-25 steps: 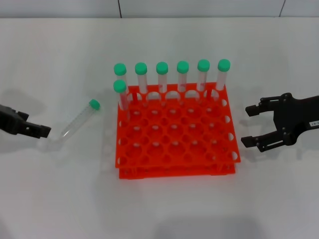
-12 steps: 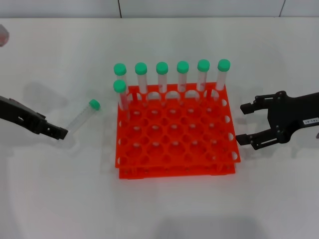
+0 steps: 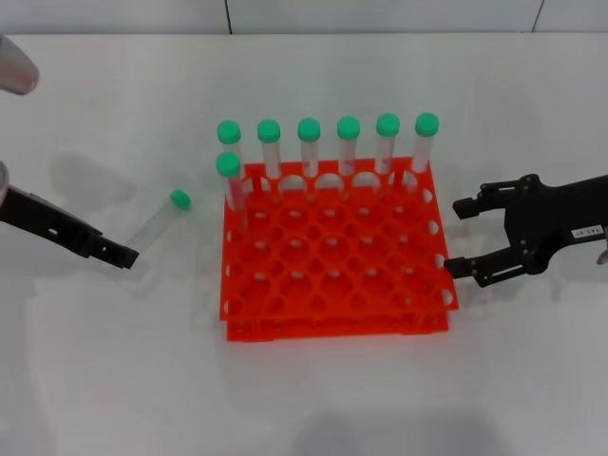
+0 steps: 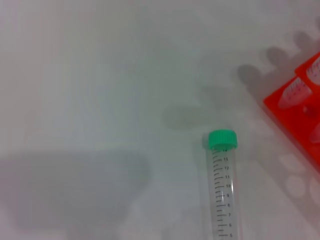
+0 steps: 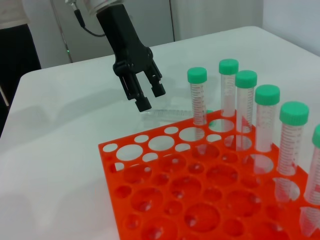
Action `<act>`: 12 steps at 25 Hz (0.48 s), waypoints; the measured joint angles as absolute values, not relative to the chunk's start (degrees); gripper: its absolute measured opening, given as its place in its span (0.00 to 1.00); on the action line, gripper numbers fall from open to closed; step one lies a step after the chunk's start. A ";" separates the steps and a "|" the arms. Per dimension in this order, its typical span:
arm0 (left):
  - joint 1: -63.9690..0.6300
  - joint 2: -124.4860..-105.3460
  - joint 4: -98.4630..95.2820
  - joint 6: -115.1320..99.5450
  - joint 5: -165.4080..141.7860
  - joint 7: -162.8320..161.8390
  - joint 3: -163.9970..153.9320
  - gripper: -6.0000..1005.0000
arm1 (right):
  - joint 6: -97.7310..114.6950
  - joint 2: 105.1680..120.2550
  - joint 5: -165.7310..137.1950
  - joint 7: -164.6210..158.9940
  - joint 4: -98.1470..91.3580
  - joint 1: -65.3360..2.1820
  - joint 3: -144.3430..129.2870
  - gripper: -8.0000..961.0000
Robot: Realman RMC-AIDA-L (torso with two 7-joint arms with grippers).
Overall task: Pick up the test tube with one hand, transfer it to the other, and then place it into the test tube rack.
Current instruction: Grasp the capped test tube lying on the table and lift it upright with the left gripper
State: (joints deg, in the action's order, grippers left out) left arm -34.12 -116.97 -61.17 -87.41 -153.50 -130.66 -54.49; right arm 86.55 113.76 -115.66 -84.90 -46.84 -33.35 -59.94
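The test tube (image 3: pixel 157 223) lies on the white table left of the rack, green cap toward the back, tapered tip toward my left gripper. It also shows in the left wrist view (image 4: pixel 222 192) and faintly in the right wrist view (image 5: pixel 172 113). My left gripper (image 3: pixel 123 256) hovers at the tube's tapered end with its fingers slightly apart and empty; it shows in the right wrist view too (image 5: pixel 150 97). The orange test tube rack (image 3: pixel 332 285) stands at the centre. My right gripper (image 3: pixel 456 237), with its white label, is open and empty just right of the rack.
Several green-capped tubes (image 3: pixel 349 142) stand upright along the rack's back row and back-left corner, also seen in the right wrist view (image 5: pixel 267 120). The rack's other holes (image 5: pixel 200 215) hold nothing. White table (image 3: pixel 304 399) lies all around.
My left gripper has moved right, toward the lying tube's tapered tip. My right gripper has edged left, closer to the rack's right side. The tube has not moved.
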 joint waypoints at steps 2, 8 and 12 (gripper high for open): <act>-34.22 -117.15 -60.59 -86.81 -153.78 -130.80 -54.85 0.66 | 86.44 113.85 -115.67 -84.83 -46.84 -33.39 -59.95 0.89; -34.76 -117.42 -59.10 -85.28 -154.37 -130.82 -54.93 0.65 | 86.40 113.98 -115.67 -84.72 -46.84 -33.40 -60.05 0.89; -35.02 -117.54 -59.09 -85.07 -154.08 -130.86 -54.89 0.64 | 86.39 113.99 -115.67 -84.72 -46.84 -33.40 -60.04 0.89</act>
